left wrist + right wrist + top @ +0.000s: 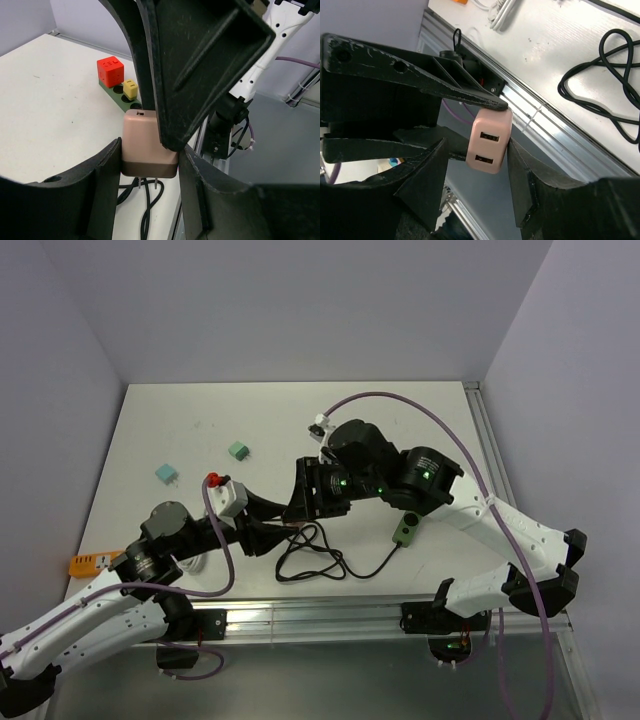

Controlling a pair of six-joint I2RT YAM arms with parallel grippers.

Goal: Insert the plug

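The plug [145,142], a pink charger block with a brown base and two prongs pointing down, hangs above the table. My left gripper [150,150] is shut on its two sides. In the right wrist view the plug [489,140] shows its face with two USB ports. My right gripper [476,145] stands open around it: the right finger [520,165] touches its side, and a gap remains at the left finger [427,170]. The green power strip [120,97] lies further off, carrying a red cube [110,70] and a yellow plug [130,88]. Both grippers meet mid-table [290,512].
A black cable [315,560] lies looped on the table under the grippers and runs to the green strip [406,530]. Two teal blocks [166,473] [238,450] sit at the back left. An orange item [85,563] lies at the left edge. A metal rail [310,612] runs along the near edge.
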